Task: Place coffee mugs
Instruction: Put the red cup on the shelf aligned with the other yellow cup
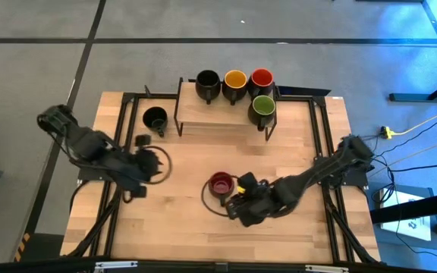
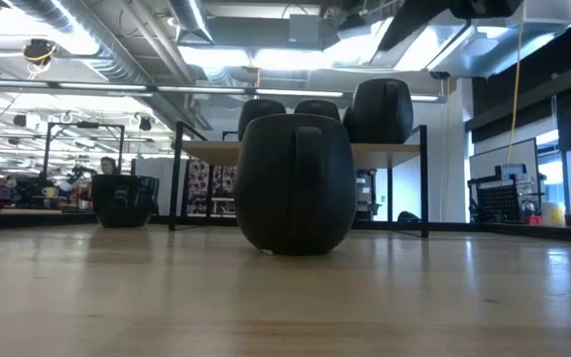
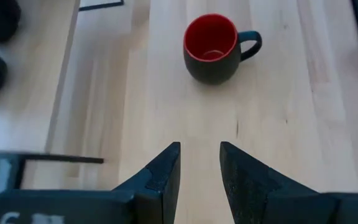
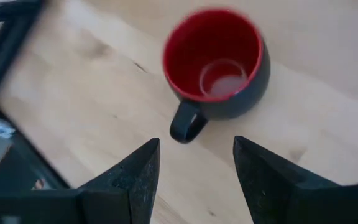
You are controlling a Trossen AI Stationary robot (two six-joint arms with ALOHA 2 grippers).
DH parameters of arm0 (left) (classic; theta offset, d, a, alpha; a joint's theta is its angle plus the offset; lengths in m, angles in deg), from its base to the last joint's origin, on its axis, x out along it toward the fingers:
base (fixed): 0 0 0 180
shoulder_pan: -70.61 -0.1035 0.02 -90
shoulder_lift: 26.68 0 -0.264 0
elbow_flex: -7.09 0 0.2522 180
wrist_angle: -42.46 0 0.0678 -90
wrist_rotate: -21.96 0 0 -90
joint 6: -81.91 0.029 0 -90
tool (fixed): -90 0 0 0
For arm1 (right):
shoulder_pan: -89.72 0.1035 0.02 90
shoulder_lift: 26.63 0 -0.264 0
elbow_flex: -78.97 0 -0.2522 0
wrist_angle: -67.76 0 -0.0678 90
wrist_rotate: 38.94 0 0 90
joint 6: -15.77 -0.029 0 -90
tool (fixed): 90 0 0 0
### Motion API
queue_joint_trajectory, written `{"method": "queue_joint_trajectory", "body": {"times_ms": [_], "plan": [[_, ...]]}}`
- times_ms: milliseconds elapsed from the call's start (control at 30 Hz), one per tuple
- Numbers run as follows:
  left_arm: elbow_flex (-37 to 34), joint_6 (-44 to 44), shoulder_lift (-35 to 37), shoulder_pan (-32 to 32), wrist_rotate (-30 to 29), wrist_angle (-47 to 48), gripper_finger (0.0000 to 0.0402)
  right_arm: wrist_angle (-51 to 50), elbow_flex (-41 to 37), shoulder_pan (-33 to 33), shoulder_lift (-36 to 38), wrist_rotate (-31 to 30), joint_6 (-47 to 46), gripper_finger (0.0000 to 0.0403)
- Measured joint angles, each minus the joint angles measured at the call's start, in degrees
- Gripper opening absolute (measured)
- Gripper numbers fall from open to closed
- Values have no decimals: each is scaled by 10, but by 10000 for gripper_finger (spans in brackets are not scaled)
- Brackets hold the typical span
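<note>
A red-inside black mug (image 1: 221, 183) stands upright on its base in the middle of the table, also in the low view (image 2: 295, 183), the left wrist view (image 3: 211, 48) and the right wrist view (image 4: 216, 62). My right gripper (image 1: 236, 199) (image 4: 196, 165) is open just short of the mug's handle (image 4: 187, 122), touching nothing. My left gripper (image 1: 150, 163) (image 3: 201, 163) is open, well to the mug's left. Four mugs stand on a raised shelf (image 1: 203, 114): black (image 1: 207, 83), yellow-orange (image 1: 235, 82), red (image 1: 261, 80) and green (image 1: 263, 108) inside. Another black mug (image 1: 155, 119) stands on the table left of the shelf.
The shelf with its black metal legs stands at the table's far middle (image 2: 295, 151). A black frame runs along the table's left and right sides (image 1: 321, 144). Bare wood lies along the near edge and between the two grippers.
</note>
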Motion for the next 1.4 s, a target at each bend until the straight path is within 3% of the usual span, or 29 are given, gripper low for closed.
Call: {"method": "queue_joint_trajectory", "body": {"times_ms": [267,533,967,1100,1267,1400], "plan": [[-99,-73,102,24,-8,-32,107,-47,133,-11,-136,35,-107,193],[-108,-59,115,24,-9,-32,107,-51,154,-10,-217,26,-182,193],[-108,-47,114,24,-8,-32,107,-57,150,-10,-259,-103,-176,189],[-108,-47,114,23,0,-31,107,-61,149,-10,-272,-118,-171,148],[-108,-39,114,23,1,-29,107,-73,149,-10,-275,-137,-159,50],[-108,-25,114,23,1,-29,107,-81,149,-10,-275,-135,-143,44]]}}
